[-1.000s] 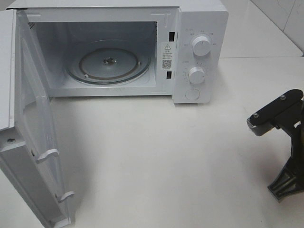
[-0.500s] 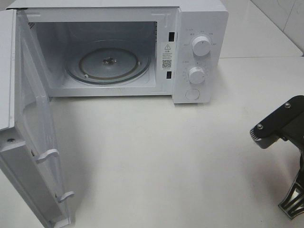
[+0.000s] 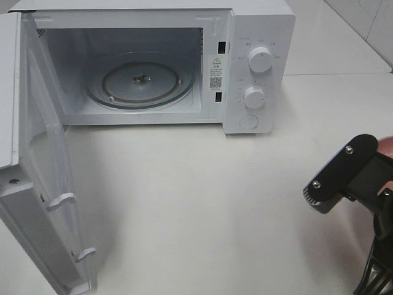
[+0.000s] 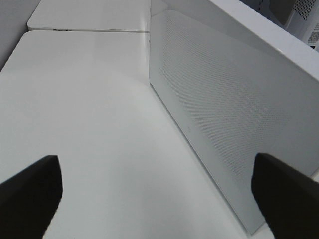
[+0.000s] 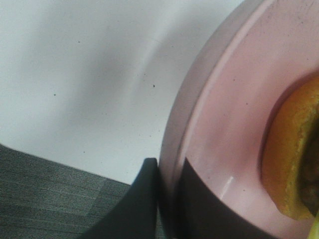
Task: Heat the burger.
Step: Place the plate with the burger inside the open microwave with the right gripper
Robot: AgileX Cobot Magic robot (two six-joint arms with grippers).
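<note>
Right wrist view: my right claw (image 5: pixel 167 172) is clamped on the rim of the pink plate (image 5: pixel 234 99), one finger on each side of it. The burger (image 5: pixel 289 159) sits on that plate just past my fingers, and the golden edge of its bun shows, with some dark filling and a bit of yellow. On the outer side of my grip lies the white table (image 5: pixel 75 74), matt, with a few dark specks and a soft shadow. Past its edge is grey carpet (image 5: pixel 45 199). From the high camera the plate is a pink sliver behind my right arm, well apart from the microwave (image 3: pixel 258 67). Its door (image 3: pixel 43 153) stands swung wide, with the glass turntable (image 3: pixel 140 81) in view inside. My left claw (image 4: pixel 157 191) is spread wide over the table, the door's perforated panel just ahead of it. White tiles (image 3: pixel 368 24) show beyond the table's far corner
</note>
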